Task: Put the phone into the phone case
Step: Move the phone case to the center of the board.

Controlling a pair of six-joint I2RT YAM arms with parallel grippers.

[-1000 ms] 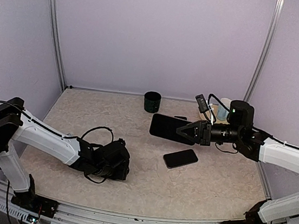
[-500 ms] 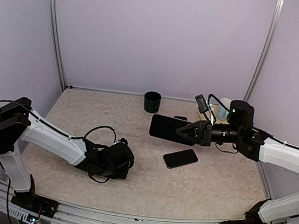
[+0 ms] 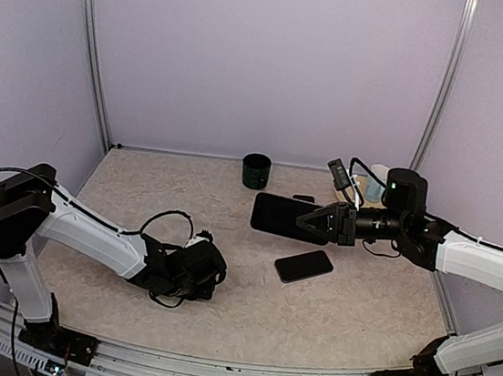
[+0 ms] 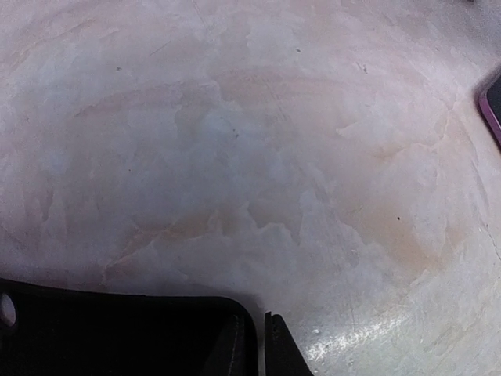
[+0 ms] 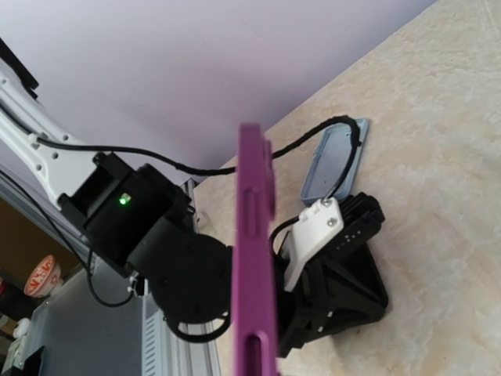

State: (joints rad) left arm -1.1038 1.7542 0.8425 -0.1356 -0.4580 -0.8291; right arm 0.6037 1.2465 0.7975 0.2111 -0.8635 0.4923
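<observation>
A second phone (image 3: pixel 303 266) lay flat and dark on the table (image 3: pixel 141 193), between the two arms and just nearer than the right gripper (image 3: pixel 308 221). It was a thin, rigid slab with a glossy face, likely slick and with some weight to it. The sensible hold would be across its long side edges, never on the glass, and it would need one edge tipped up before fingers could get under it.

The right gripper was pinching the phone by one short end and holding it above the table, well clear of the second one. In the right wrist view that piece showed only as a purple edge with side slots, so calling it the phone was a judgement. A phone of that sort would be rigid and a little slick, and it ought to be held at one end so that its other end stays free.

The left gripper (image 3: pixel 208 269) sat low on the table, well apart from the phone, with its fingers (image 4: pixel 235 345) closing on the edge of the black phone case.

Against the frame a second earlier, the left arm had slid slightly toward the phone, while the right arm and both phones looked unmoved
</observation>
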